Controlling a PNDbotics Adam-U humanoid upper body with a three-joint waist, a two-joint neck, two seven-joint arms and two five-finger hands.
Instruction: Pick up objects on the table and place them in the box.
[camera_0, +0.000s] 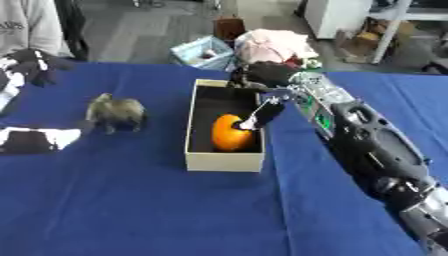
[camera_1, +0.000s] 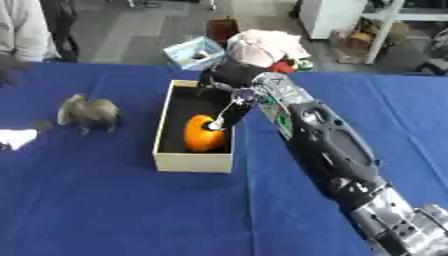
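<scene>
An open cardboard box (camera_0: 225, 161) stands in the middle of the blue table (camera_0: 131, 210). An orange round object (camera_0: 231, 133) lies inside it near the front wall. My right arm reaches in from the lower right, and my right hand (camera_0: 262, 75) hangs over the box's far right corner. A slim black-and-white part (camera_0: 261, 114) points down from it to the top of the orange object. A grey furry toy (camera_0: 115, 111) sits on the cloth left of the box. My left hand shows at the left edge of both views.
Black-and-white parts of my left hand show at the table's left edge (camera_0: 35, 140) and far left corner (camera_0: 22, 70). Past the far edge stand a light blue basket (camera_0: 204, 51) and a pink bundle (camera_0: 273, 45). A person in grey (camera_0: 31, 25) stands at the far left.
</scene>
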